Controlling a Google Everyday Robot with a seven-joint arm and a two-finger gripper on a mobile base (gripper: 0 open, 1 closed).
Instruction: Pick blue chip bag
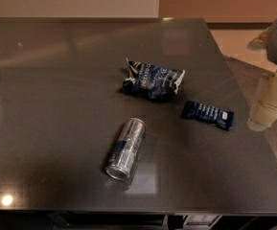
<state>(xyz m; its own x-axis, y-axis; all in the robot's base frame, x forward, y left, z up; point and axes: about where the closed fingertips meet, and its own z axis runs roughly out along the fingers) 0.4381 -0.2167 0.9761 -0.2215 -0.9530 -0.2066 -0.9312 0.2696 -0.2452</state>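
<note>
The blue chip bag (152, 80) lies on the dark table (56, 90), a little right of its middle. It is crumpled and puffy, dark blue with white lettering and whitish ragged ends. My gripper (268, 102) hangs at the right edge of the view, beyond the table's right edge and well to the right of the bag. It touches nothing and holds nothing that I can see.
A small flat dark blue bar wrapper (208, 114) lies to the right of the bag, between it and the gripper. A silver-blue drink can (125, 148) lies on its side in front of the bag. Light floor shows beyond the table's right edge.
</note>
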